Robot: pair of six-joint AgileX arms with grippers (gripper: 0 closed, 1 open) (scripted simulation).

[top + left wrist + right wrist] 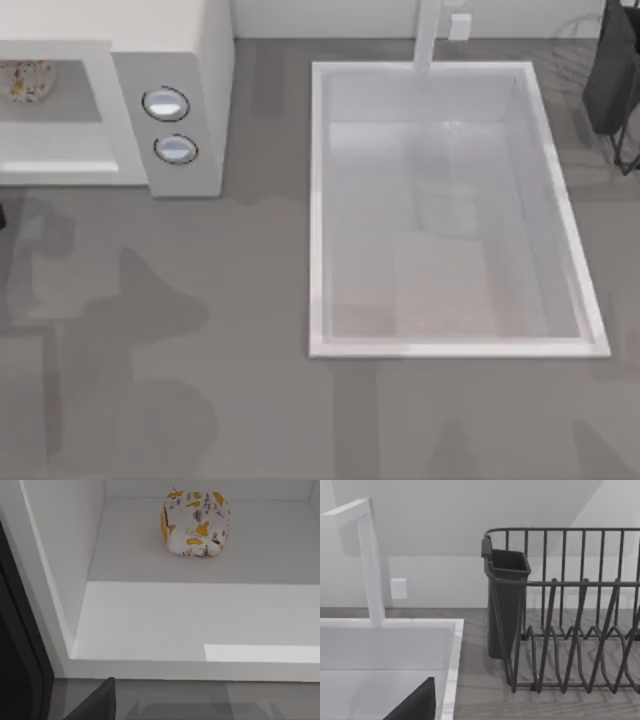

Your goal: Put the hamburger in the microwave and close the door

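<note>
**Hamburger sits inside the open microwave**

The hamburger [27, 80] lies on the floor of the microwave [205, 90], toward the back of the cavity, near the top view's left edge. From the left wrist view the hamburger [195, 524] stands free on the pale cavity floor, with the white inner wall to one side and bare floor in front of it; nothing touches it. A dark edge that may be the door runs along the side of that view, but I cannot tell for certain. The microwave's grey panel carries two round silver knobs [166, 104], one above the other.

To the right of the microwave on the counter [200, 320] is the white sink basin [320, 200], with a white faucet [428, 35] rising at its far rim. Beyond the sink's right side stands a dark wire dish rack [570, 630] holding a dark utensil cup [506, 595].

Whether the left tool or the right tool is released or clenched, I cannot tell.
</note>
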